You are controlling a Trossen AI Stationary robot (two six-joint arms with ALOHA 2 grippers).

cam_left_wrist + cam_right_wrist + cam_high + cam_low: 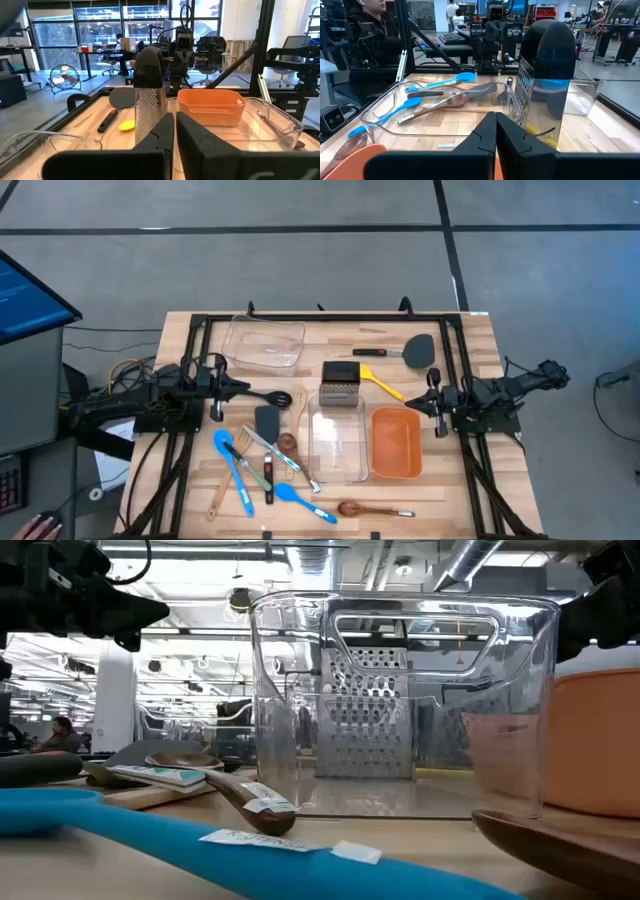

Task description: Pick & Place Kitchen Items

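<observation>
Two arms wait at the table's sides, each clear of the utensils. The left gripper [243, 388] sits at middle left of the high view with its fingers pressed together, holding nothing; the right gripper [428, 393] at middle right is likewise closed and empty. Between them stands the steel grater [340, 386], upright at the far end of a clear tub [337, 443]. An orange bin [395, 443] lies just right of that tub, and a second clear tray [264, 343] sits toward upper left. Most utensils crowd the lower left of the frame: blue spoons [238, 478], a black turner [267, 420], knives and a wooden spoon [287, 444], overlapping one another. A yellow spoon [382, 384] lies beside the grater, a black spatula [412, 350] at upper right, another wooden spoon [368, 509] near the bottom edge.
</observation>
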